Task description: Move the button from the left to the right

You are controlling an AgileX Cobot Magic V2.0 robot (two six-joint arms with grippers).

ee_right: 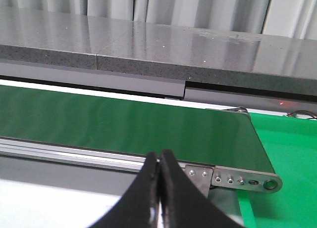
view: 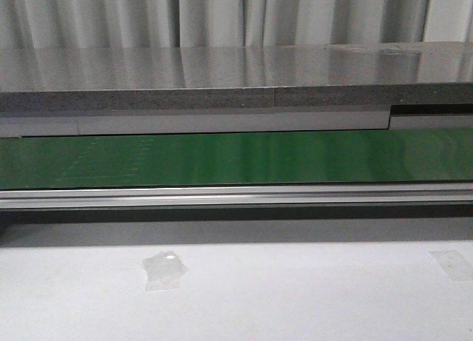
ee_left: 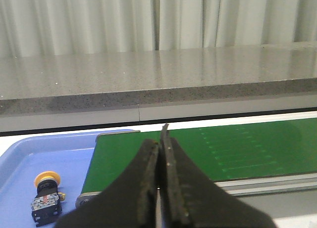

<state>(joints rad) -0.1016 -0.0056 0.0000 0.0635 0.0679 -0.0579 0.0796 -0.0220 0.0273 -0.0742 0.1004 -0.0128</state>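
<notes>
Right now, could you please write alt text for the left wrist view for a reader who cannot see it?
The left gripper, shut and empty, hangs over the end of a green conveyor belt. Beside the belt, a blue tray holds the button, lying with its orange-yellow head away from the camera. A grey stone counter and pale curtains fill the background.

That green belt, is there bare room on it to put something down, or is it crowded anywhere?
The belt shows nothing on it, from the grey ledge behind to the metal rail in front. The white table carries only tape patches. The blue tray holds just the button. Both claws, left and right, are shut.
</notes>
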